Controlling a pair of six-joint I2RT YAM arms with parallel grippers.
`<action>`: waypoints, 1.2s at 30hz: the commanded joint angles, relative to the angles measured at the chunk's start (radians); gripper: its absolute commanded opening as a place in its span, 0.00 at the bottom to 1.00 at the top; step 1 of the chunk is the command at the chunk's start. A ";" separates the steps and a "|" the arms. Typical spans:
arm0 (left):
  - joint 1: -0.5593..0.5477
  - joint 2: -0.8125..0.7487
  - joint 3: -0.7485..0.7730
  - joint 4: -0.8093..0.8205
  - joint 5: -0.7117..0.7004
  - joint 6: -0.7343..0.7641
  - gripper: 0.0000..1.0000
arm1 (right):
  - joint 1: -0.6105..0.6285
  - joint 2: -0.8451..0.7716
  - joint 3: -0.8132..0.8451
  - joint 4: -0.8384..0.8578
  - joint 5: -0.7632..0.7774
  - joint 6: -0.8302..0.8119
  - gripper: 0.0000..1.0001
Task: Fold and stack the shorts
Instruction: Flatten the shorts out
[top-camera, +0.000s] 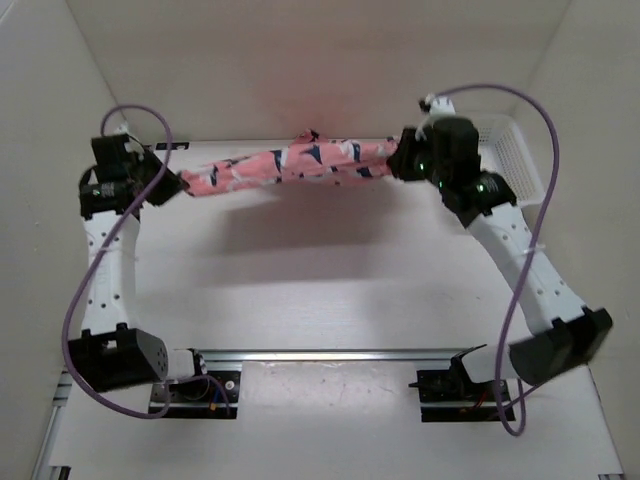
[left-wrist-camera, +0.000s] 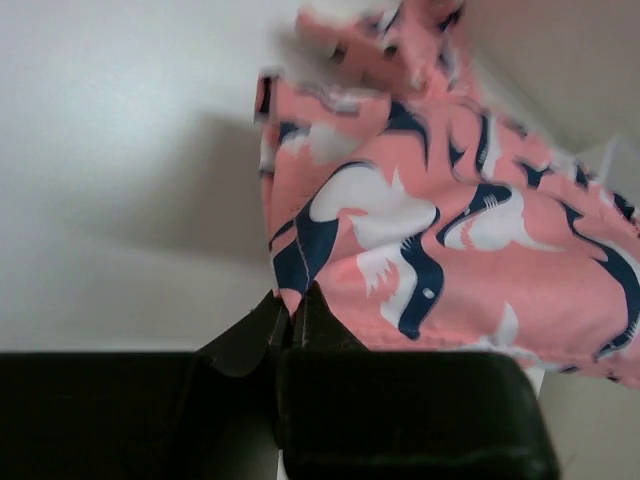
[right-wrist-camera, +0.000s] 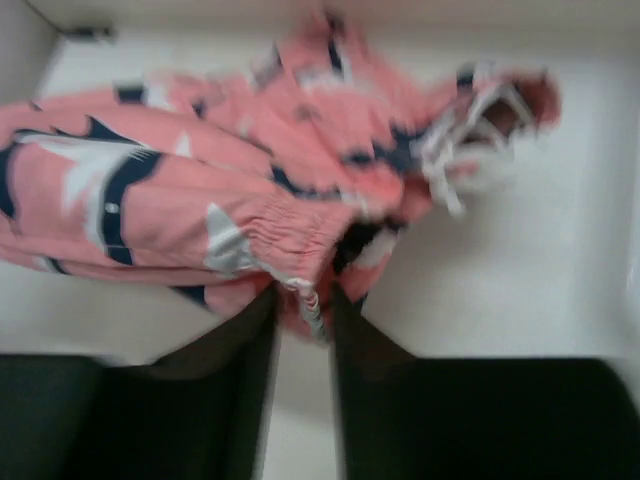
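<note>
The coral-pink shorts (top-camera: 290, 165) with navy-and-white shapes hang stretched in the air between both grippers, above the far part of the table. My left gripper (top-camera: 176, 180) is shut on their left end; in the left wrist view the fabric (left-wrist-camera: 450, 220) is pinched between the black fingertips (left-wrist-camera: 292, 310). My right gripper (top-camera: 400, 160) is opening at their right end; in the right wrist view the gathered waistband (right-wrist-camera: 250, 200) sits between the fingers (right-wrist-camera: 305, 310), with white drawstring trailing to the right.
A white plastic mesh basket (top-camera: 515, 150) stands at the far right behind the right arm. The white table (top-camera: 320, 290) lies below the shorts, with walls on the left, right and back. A metal rail (top-camera: 330, 355) runs between the arm bases.
</note>
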 joint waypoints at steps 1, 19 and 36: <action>-0.016 -0.137 -0.236 -0.025 0.019 0.025 0.10 | 0.049 -0.140 -0.372 0.007 0.173 0.057 0.52; -0.016 -0.166 -0.590 -0.094 -0.044 -0.009 0.74 | 0.050 -0.482 -0.837 -0.128 -0.034 0.587 0.44; -0.031 0.192 -0.669 0.018 -0.215 -0.201 0.73 | 0.020 -0.399 -0.832 -0.076 -0.102 0.673 0.94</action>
